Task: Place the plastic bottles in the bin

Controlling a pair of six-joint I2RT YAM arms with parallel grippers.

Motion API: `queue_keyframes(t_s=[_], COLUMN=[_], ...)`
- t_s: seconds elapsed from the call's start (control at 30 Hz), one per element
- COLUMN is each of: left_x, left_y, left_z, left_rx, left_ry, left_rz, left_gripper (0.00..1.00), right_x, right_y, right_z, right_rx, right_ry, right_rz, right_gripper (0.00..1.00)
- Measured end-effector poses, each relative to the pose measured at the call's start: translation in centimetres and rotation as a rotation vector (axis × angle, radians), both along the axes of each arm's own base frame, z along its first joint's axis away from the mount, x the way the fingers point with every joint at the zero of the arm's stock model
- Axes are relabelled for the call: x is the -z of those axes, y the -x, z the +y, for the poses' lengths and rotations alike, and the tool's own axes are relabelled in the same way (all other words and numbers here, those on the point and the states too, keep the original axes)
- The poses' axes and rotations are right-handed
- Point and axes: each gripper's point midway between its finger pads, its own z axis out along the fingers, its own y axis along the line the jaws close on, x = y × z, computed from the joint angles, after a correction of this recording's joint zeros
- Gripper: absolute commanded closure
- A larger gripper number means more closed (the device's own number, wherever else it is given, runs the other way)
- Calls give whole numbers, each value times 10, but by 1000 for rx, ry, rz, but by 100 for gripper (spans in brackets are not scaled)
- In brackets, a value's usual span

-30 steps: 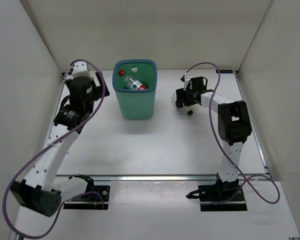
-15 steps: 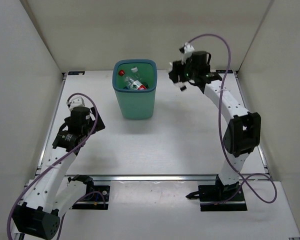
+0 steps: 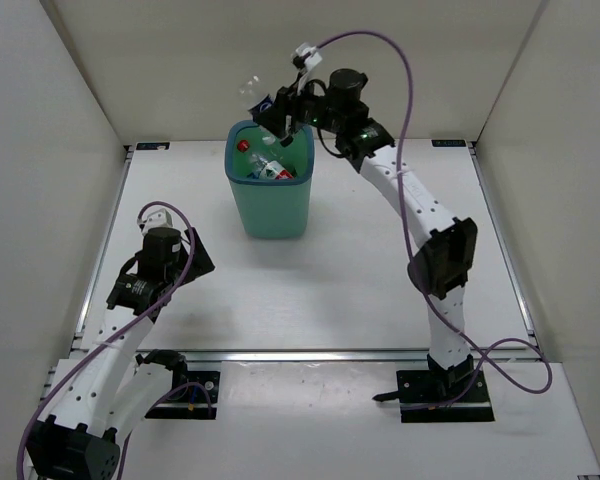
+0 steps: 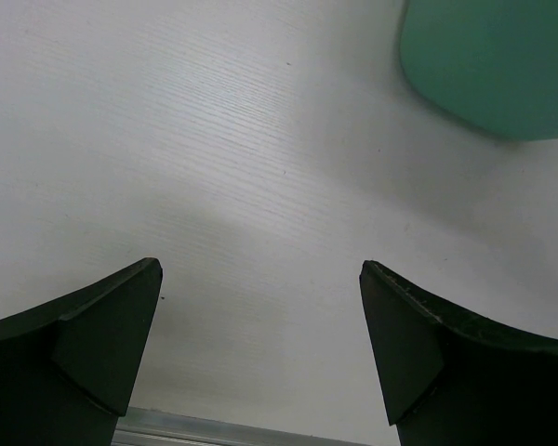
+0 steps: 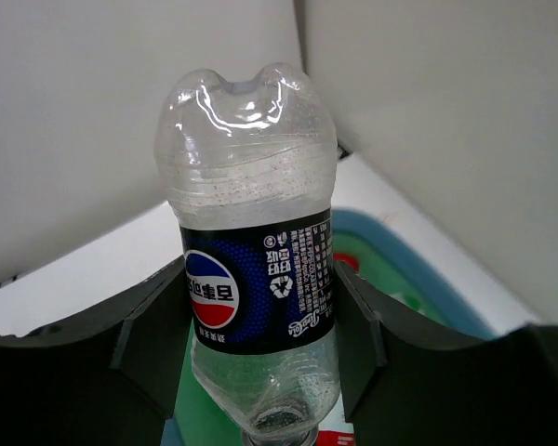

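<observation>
My right gripper [image 3: 277, 110] grips the navy-label bottle [image 5: 253, 288]; I should centre it over the bin [image 3: 270, 212] before releasing.

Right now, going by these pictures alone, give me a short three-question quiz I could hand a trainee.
1. True or false: the right gripper holds a clear bottle above the bin.
2. The left gripper is: A) shut on a bottle, B) open and empty above the table, C) inside the bin.
3. What colour is the held bottle's label?
Key: 1 true; 2 B; 3 navy blue.
</observation>
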Motion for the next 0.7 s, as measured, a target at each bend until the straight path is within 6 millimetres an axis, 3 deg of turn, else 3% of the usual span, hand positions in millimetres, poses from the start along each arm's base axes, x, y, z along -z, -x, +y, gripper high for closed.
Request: queue_keyframes(t_s=[0.07, 0.1, 0.2, 0.23, 0.27, 0.4, 0.53, 0.63, 0.7], left_x=[0, 1, 1, 1, 1, 1, 1, 0, 0], left_y=[0, 1, 1, 1, 1, 1, 0, -1, -1], left_z=[0, 1, 1, 1, 1, 1, 1, 1, 1], left_rx=[-1, -1, -1, -2, -1, 1, 6, 9, 11], left_ry=[-2, -3, -4, -4, -4, -6, -10, -13, -15], left_rz=[2, 3, 4, 4, 4, 3, 3, 1, 0], left_gripper=[1, 1, 1, 1, 1, 1, 2, 1, 1], right_x=[40, 60, 105, 113, 119, 114, 96, 75, 63], right_y=[-7, -11, -12, -10, -6, 3, 8, 13, 18], right_z=[18, 25, 38, 41, 43, 46, 36, 16, -8], right_rx=[-37, -45, -67, -73, -80, -107, -83, -21, 35], right_ry=[24, 40, 87, 97, 107, 103, 108, 110, 112], right_rz=[78, 116, 199, 223, 241, 244, 231, 225, 234], right_gripper=[63, 56, 22, 17, 1, 1, 1, 1, 1])
